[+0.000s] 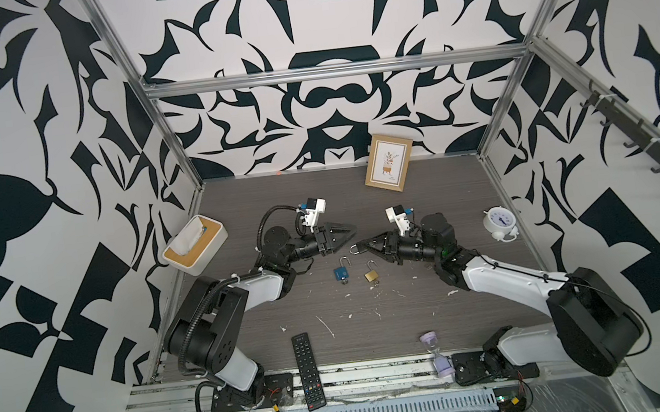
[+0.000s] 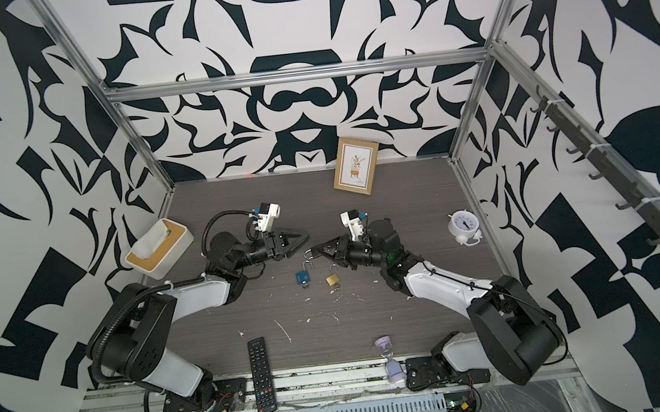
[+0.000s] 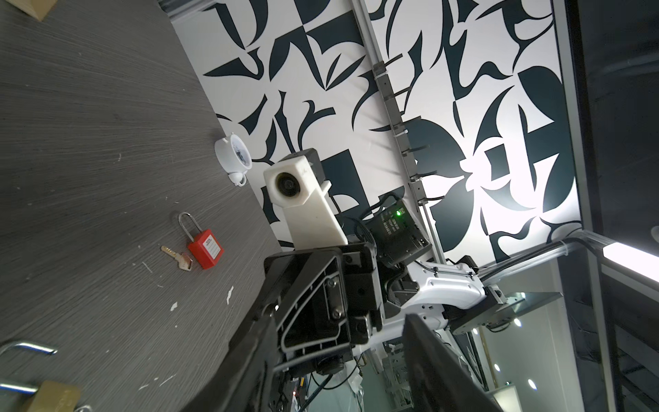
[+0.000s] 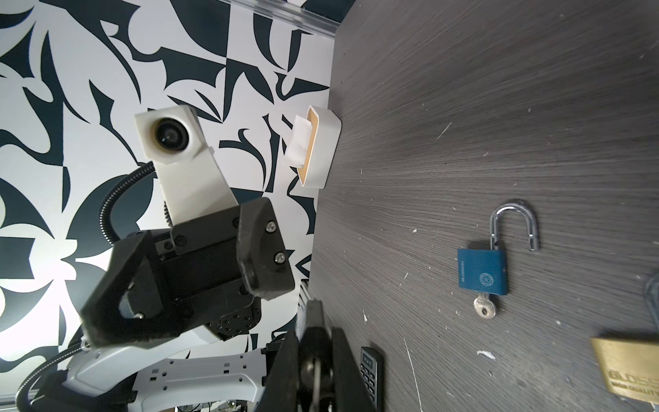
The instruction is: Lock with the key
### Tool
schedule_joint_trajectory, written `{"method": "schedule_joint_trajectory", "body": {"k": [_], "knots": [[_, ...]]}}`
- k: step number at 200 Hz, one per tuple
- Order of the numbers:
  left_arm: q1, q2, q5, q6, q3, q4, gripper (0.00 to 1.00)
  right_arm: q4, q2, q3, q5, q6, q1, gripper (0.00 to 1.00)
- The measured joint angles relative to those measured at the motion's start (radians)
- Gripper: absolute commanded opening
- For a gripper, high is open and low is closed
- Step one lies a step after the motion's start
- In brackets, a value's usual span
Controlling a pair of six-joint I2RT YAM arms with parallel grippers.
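The two arms are nose to nose over the middle of the bench [image 1: 400, 329]. The left gripper [image 1: 350, 233] has its fingers spread and nothing between them. The right gripper [image 1: 364, 245] is pressed together on a small silvery metal loop [image 1: 353, 249] that sticks out past its tip. Shackle or key ring, I honestly can't tell.

As for the locks, a blue padlock [image 1: 341, 272] lies flat on the bench just in front of the gripper tips, with its shackle swung open and a key [image 4: 484, 309] sitting in its keyhole. Just beside it is a brass padlock [image 1: 371, 274], shackle open too. The left wrist view also catches a red padlock [image 3: 206, 249] lying on the bench near the alarm clock [image 1: 499, 222], with a loose key [image 3: 176, 256] right up against its body.

The only real container is the tissue box [image 1: 206, 255] over by the left wall. It's white with a wooden top, and a white tissue [image 1: 191, 238] pokes up through the slot.

A picture frame [image 1: 388, 163] leans on the back wall. A remote [image 1: 308, 370] and a purple hourglass [image 1: 438, 354] sit at the front edge.
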Motion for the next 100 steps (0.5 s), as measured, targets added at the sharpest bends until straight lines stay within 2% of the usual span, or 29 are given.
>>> {"method": "schedule_joint_trajectory", "body": {"k": [63,100], "knots": [[-0.009,-0.199,-0.051,0.185,-0.006,-0.308,0.62,0.001,0.030,0.007,0.027,0.000,0.000,0.00],[-0.009,-0.221,-0.065,0.238,-0.019,-0.390,0.62,0.003,0.030,0.007,0.038,0.001,0.000,0.00]]}}
